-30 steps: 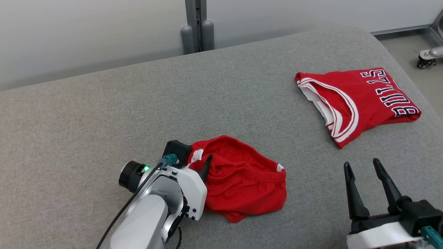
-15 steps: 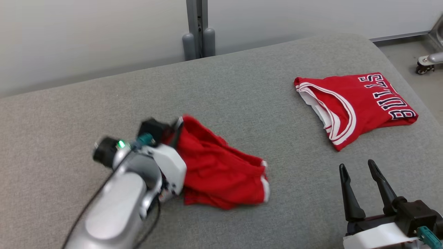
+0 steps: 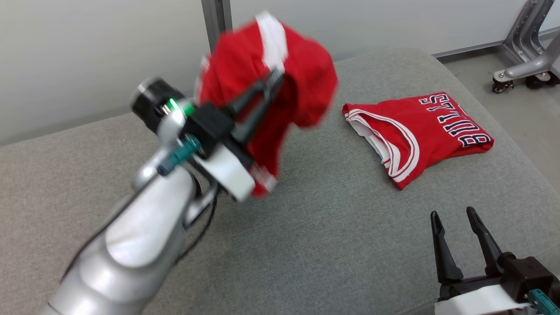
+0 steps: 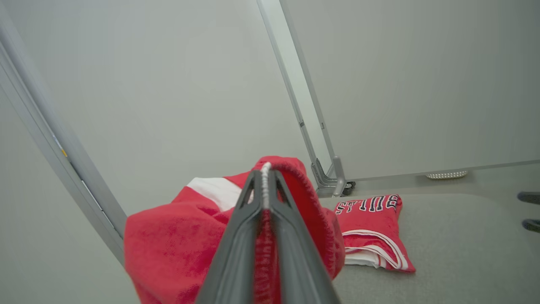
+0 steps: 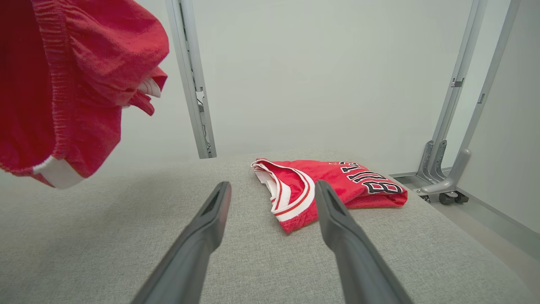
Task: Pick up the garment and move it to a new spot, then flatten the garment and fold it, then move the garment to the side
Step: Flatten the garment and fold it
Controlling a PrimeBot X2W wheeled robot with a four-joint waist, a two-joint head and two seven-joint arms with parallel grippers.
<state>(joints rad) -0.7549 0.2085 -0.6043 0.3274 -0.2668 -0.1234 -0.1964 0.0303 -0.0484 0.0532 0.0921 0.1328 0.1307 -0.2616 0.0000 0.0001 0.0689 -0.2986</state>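
Hanging bunched from clamped left jaws, red shorts (image 3: 306, 83), long axis roughly vertical; right jaws wide, empty

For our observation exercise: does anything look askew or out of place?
Nothing looks damaged. The red garment hangs bunched from the shut left gripper, clear of the grey surface; the Bulls jersey lies at a slant.

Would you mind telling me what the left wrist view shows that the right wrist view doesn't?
Left wrist view: the left end effector shut on an edge of the red shorts. Right wrist view: the right end effector open, the shorts hanging clear of the grey cushion, a wheeled stand base. Shared: the shorts, the folded Bulls jersey, the cushion under it.
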